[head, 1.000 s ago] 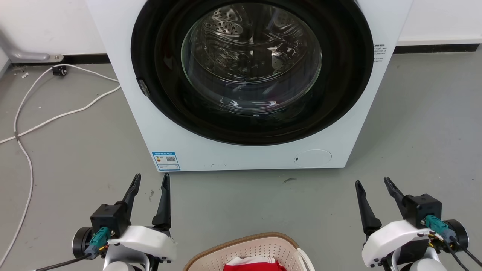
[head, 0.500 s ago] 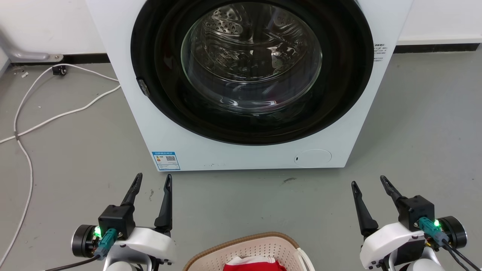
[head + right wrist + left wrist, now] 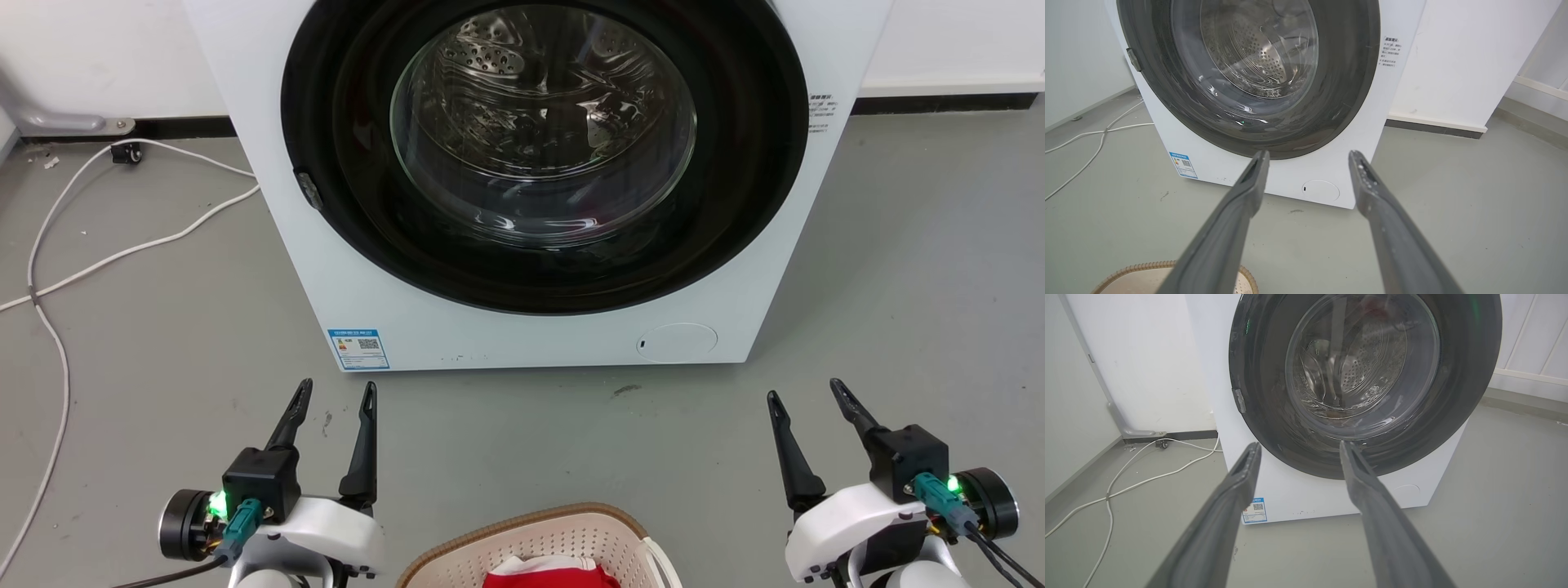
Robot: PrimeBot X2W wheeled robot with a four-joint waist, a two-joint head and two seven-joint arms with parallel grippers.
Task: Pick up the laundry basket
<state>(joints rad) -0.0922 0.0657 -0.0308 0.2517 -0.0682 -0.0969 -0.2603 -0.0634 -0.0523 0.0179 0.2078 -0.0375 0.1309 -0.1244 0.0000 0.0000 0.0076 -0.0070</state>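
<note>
Floor (image 3: 522, 433): left pincer (image 3: 338, 384) (spread) nearer basket (image 3: 529, 532)

Through the wrist camera I see my left pincer (image 3: 1299, 444) held spread, its two dark fingers (image 3: 1224, 522) rising from the bottom edge with nothing between them. They point at a white washer (image 3: 1290, 494) standing on the grey floor (image 3: 1494, 506). Its tips overlap the lower edge of the dark round door (image 3: 1461, 396). Behind the door glass I can make out the perforated steel drum (image 3: 1359, 371). A small latch (image 3: 1239, 401) sits on the door's left rim. A blue sticker (image 3: 1254, 509) is at the washer's lower left, just beside my left finger, and a round cap (image 3: 1406, 489) is at its lower right. A white cable (image 3: 1139, 484) trails across the floor on the left, below the white wall (image 3: 1147, 355).
</note>
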